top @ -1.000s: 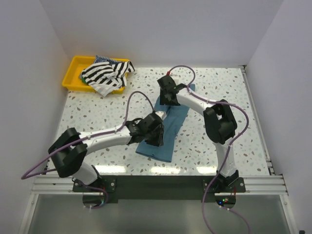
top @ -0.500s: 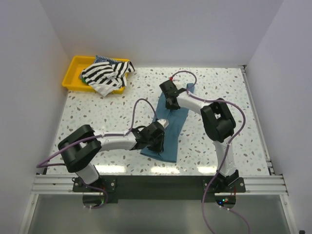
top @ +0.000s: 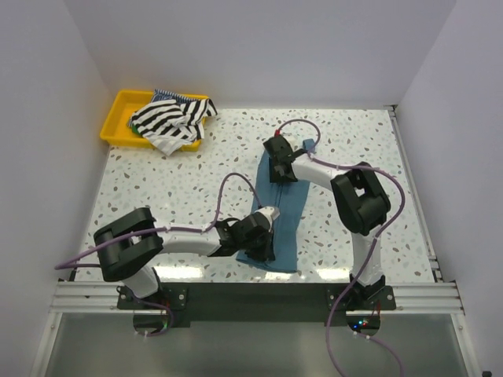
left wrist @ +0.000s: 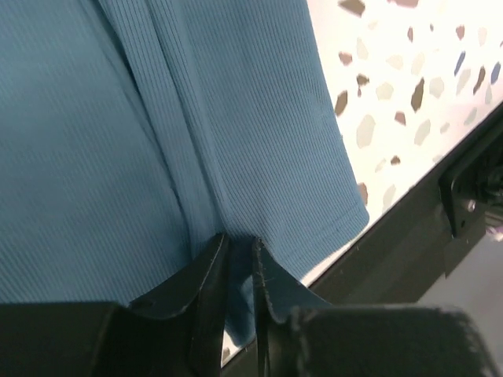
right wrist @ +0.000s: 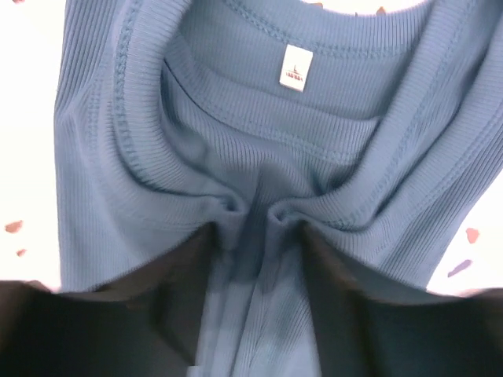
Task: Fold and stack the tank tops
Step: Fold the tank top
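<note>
Looking down on a blue top [top: 288, 209] laid out as a long narrow strip on the speckled table [top: 157, 182], running from about 1 o'clock of the table's middle down to 6 o'clock, close to the near edge.

Grippers at both ends. At the 6 o'clock end, clamped by the left gripper [top: 262, 245]: through the left wrist camera, fingers [left wrist: 209, 275] almost together with a raised ridge of ribbed cloth squeezed between them, just by the hem corner, and the black table edge right beside it at 4 o'clock.

At the 1 o'clock end, the right gripper [top: 281, 171] open at the cloth: through the right wrist camera, fingers [right wrist: 178, 308] standing wider, with the fabric just below the neckline gathered and puckered between them. Above that, the scoop neck curving across the frame, with a small white label [right wrist: 295, 68] at 12 o'clock inside the collar.

Off at 10 o'clock, in the far left corner, a yellow tray [top: 115, 126] with a black-and-white striped top [top: 169, 122] heaped in it, spilling over the tray's rim toward 4 o'clock. Well apart from both arms.
</note>
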`<move>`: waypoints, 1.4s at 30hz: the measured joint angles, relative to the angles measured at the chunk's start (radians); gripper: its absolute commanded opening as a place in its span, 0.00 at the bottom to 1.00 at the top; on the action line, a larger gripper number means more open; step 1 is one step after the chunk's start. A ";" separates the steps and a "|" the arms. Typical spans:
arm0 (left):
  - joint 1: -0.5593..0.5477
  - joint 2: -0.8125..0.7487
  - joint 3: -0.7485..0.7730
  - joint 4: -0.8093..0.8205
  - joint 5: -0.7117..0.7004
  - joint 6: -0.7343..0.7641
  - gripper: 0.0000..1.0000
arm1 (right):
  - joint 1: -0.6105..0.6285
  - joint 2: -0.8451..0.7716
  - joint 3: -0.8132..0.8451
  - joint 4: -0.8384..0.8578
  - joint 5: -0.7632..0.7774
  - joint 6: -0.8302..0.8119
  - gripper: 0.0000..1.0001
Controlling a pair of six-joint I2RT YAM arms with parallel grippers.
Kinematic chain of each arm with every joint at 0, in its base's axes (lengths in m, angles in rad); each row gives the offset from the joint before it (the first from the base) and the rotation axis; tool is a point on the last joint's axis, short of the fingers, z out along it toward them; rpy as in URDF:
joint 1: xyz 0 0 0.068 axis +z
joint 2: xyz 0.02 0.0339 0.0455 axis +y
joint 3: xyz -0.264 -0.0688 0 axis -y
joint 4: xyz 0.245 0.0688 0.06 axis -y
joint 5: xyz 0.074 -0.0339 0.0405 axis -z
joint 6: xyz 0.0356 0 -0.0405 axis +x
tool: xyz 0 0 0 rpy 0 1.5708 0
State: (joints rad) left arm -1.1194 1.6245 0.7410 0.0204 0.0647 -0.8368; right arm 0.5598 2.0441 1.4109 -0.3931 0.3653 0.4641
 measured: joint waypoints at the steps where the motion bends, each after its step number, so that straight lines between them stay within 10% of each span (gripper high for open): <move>1: -0.004 -0.009 0.000 -0.019 0.007 -0.002 0.27 | -0.001 -0.006 -0.005 -0.002 -0.001 -0.015 0.60; 5: -0.007 -0.037 0.049 -0.148 0.021 -0.001 0.45 | -0.010 -0.007 0.010 -0.017 -0.014 -0.064 0.75; 14: 0.258 -0.137 0.344 -0.341 0.025 0.076 0.52 | -0.099 -0.029 0.110 -0.074 -0.053 -0.074 0.82; 20: 0.472 -0.020 0.602 -0.261 -0.057 0.155 0.47 | -0.215 -0.053 0.161 -0.103 -0.042 -0.021 0.67; 27: 0.633 0.410 0.859 -0.111 0.003 0.290 0.42 | -0.316 -0.024 0.191 -0.129 -0.047 0.018 0.26; 32: 0.655 0.700 1.075 -0.118 0.092 0.367 0.41 | -0.332 0.084 0.289 -0.134 -0.066 0.026 0.23; 42: 0.646 0.780 1.100 -0.094 0.186 0.392 0.43 | -0.332 0.305 0.521 -0.183 -0.097 0.015 0.29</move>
State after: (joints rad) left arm -0.4736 2.4050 1.8412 -0.0734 0.2508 -0.4446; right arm 0.2279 2.3489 1.9320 -0.5766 0.2684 0.4789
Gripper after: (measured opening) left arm 0.416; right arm 0.273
